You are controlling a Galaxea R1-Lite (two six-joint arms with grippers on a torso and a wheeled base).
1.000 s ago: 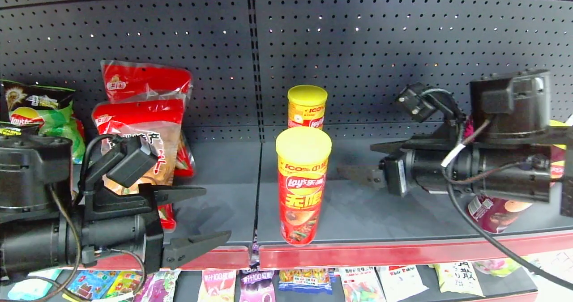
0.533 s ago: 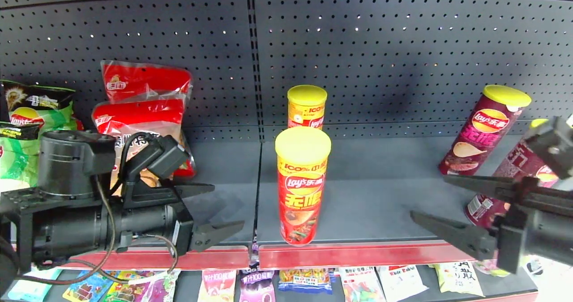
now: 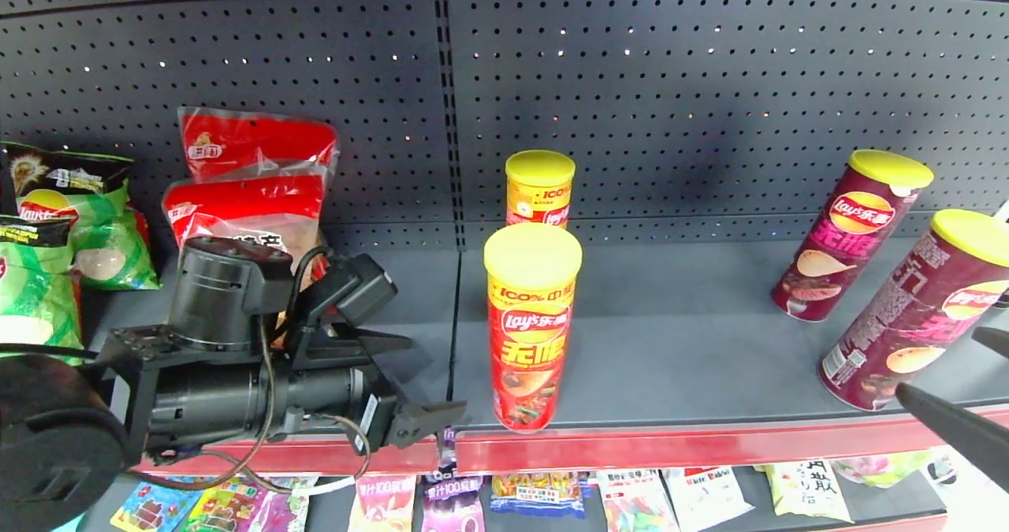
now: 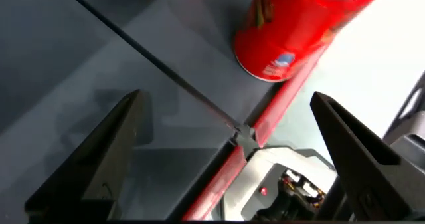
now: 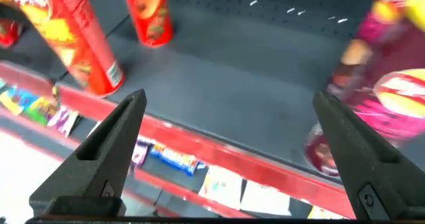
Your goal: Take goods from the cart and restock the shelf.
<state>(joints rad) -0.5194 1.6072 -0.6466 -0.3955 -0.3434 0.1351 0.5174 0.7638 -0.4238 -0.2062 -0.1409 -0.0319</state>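
Standing seemingly tilted on the shelf (image 3: 670,351), a yellow-lidded maroon can (image 3: 906,319).

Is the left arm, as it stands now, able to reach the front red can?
Probably yes. The left gripper is open and points toward the front red can, with only bare shelf between them. The red bags stand behind the arm, out of its path.

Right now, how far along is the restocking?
Done: the front red chip can, rear red chip can, far maroon chip can and near maroon chip can sit on the shelf. In hand: nothing; left end effector and right end effector are open, empty. Left: probably more goods for the bare shelf between them.
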